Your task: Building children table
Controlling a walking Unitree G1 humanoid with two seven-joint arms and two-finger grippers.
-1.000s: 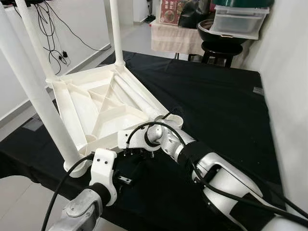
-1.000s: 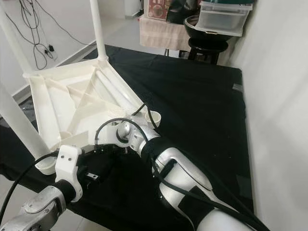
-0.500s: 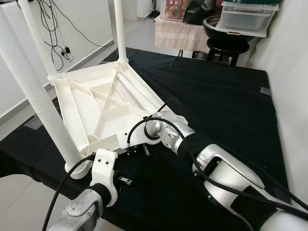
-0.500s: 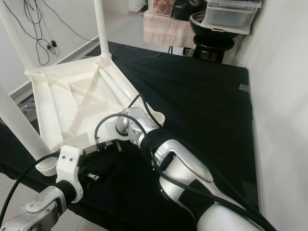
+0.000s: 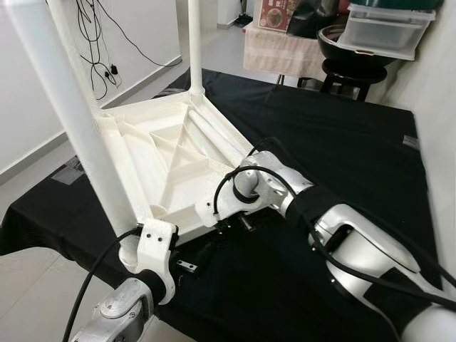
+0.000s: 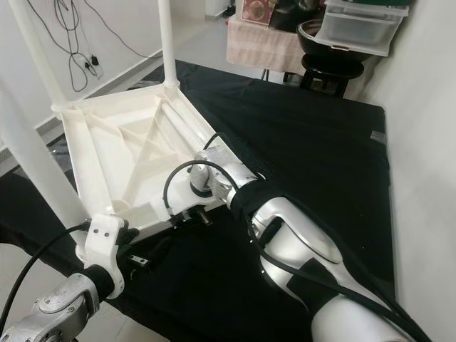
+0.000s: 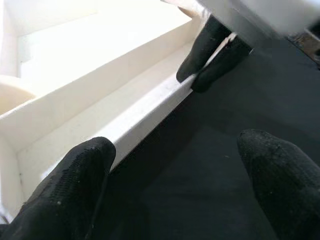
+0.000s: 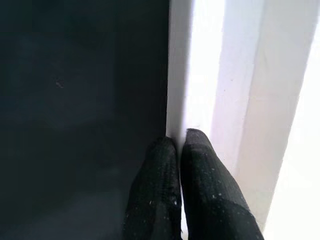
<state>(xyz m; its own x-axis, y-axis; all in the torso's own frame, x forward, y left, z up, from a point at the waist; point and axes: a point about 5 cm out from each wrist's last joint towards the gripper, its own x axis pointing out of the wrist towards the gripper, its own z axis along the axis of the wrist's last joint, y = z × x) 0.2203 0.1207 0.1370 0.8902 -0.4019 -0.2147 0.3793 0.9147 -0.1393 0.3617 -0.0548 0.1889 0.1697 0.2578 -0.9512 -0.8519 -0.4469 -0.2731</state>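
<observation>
White plastic children's table (image 5: 160, 153) lies upside down on a black-covered tabletop (image 5: 335, 149), ribbed underside facing up, three legs (image 5: 71, 107) standing upright from its corners. One loose leg (image 5: 217, 139) lies flat inside the frame, its long axis running along the right rim towards the near corner. The right gripper (image 8: 176, 142) has its jaws pinched shut on the thin near rim of the table. The left gripper (image 7: 175, 165) hovers just beside the same rim — jaws wide apart, holding nothing. Black cloth stretches free to the right; beyond the far edge stand a stool (image 5: 342, 71) and a plastic bin (image 5: 385, 28).
</observation>
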